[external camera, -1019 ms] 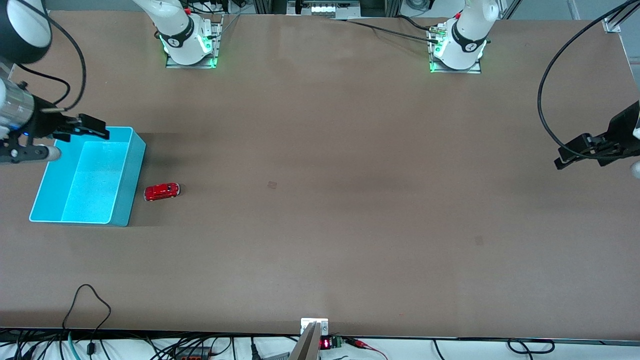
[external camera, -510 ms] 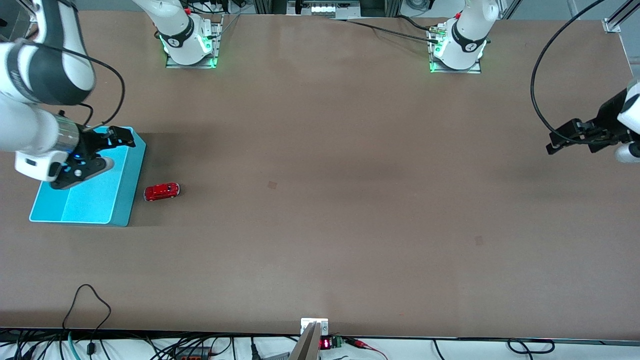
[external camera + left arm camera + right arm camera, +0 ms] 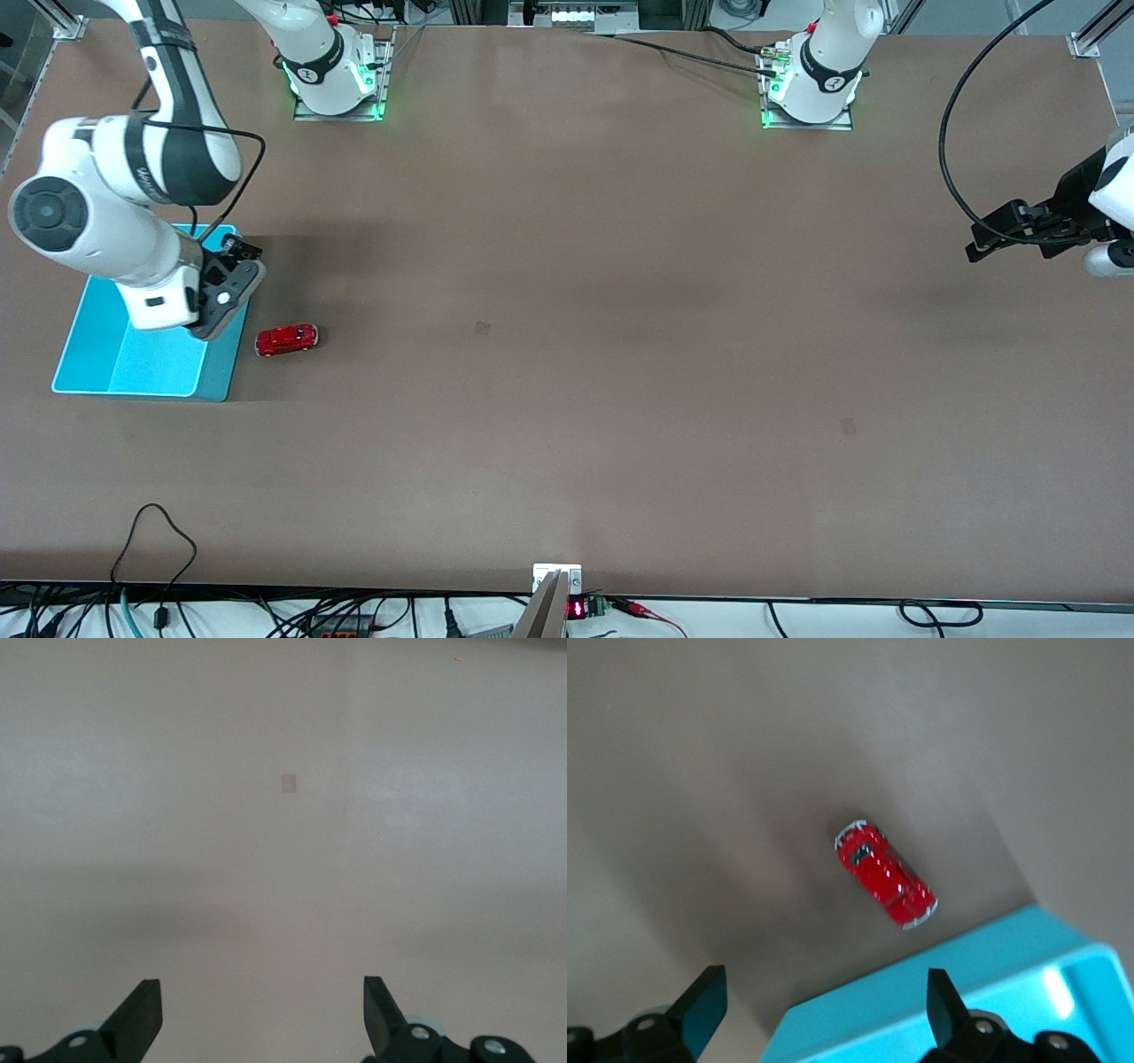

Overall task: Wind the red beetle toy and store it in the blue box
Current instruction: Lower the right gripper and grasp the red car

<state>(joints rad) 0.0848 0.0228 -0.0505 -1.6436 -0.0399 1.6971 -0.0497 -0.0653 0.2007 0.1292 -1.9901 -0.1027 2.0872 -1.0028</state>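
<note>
The surface (image 3: 620, 354) is bare but for the box (image 3: 97, 368), which looks empty where visible, and the beetle (image 3: 287, 339) just beside it, toward the right arm's end. The right hand (image 3: 819, 1010) hangs spread over the box's wall nearest the beetle. The left hand (image 3: 263, 1014), spread, waits over its own end. Approach is under way; next, lower and pinch the beetle.

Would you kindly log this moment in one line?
right gripper: open, over blue box rim | red beetle toy: on table | left gripper: open, waiting
</note>
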